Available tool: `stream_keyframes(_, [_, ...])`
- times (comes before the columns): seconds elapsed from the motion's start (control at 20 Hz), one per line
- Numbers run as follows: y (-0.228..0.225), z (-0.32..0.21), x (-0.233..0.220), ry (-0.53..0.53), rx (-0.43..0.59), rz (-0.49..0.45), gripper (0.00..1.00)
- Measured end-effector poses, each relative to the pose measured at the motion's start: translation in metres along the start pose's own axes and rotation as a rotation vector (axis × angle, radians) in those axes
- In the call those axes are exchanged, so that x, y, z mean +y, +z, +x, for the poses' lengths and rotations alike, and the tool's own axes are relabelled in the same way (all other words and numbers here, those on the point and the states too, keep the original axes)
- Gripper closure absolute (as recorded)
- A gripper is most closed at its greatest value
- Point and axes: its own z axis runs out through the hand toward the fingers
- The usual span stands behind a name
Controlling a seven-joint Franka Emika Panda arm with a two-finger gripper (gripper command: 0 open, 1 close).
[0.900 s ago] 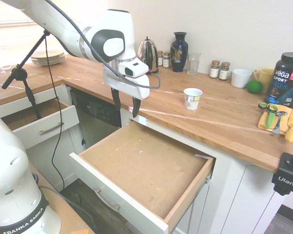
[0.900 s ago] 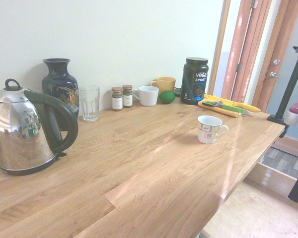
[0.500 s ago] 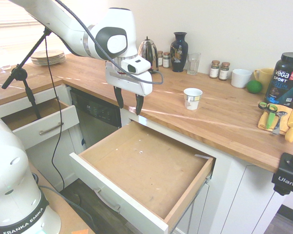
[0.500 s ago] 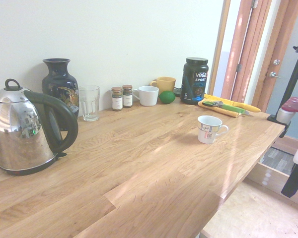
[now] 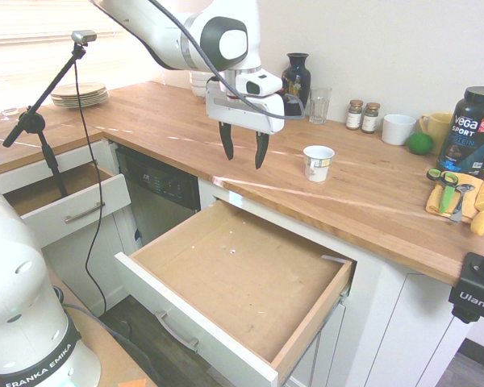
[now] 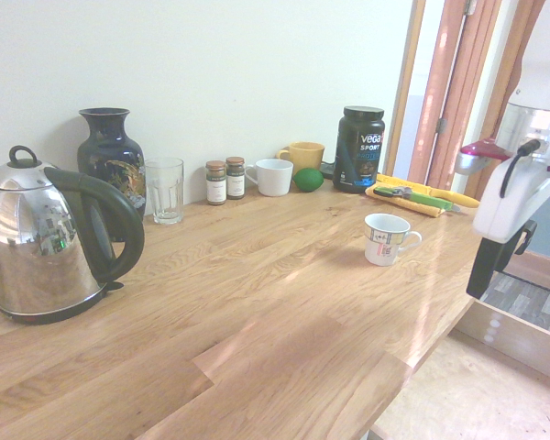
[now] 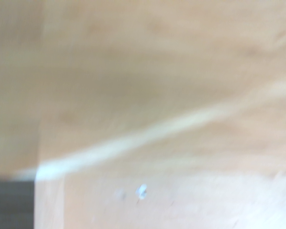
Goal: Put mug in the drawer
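On your counter [image 5: 363, 193] you have a steel kettle [image 6: 37, 243], a dark vase [image 6: 110, 160], a clear glass [image 6: 165, 190], two spice jars [image 6: 225, 180], a plain white mug [image 6: 273, 177], a yellow mug [image 6: 304, 156], a green ball [image 6: 309, 179] and a black tub [image 6: 361, 148].

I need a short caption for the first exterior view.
Open gripper hovers over the countertop near the mug; the drawer stands open.

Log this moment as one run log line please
phase: approach | end effector: open, empty, above counter, apart from mug | mug: upright on counter | drawer: open, empty
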Motion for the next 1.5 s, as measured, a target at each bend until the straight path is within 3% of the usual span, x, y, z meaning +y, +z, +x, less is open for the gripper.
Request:
stream_keyframes(0.75, [-0.026, 0.115, -0.057, 0.064, 0.002, 0.015, 0.0])
stream_keyframes(1.5, [0.034, 0.16, -0.093, 0.08, -0.041, -0.033, 0.0])
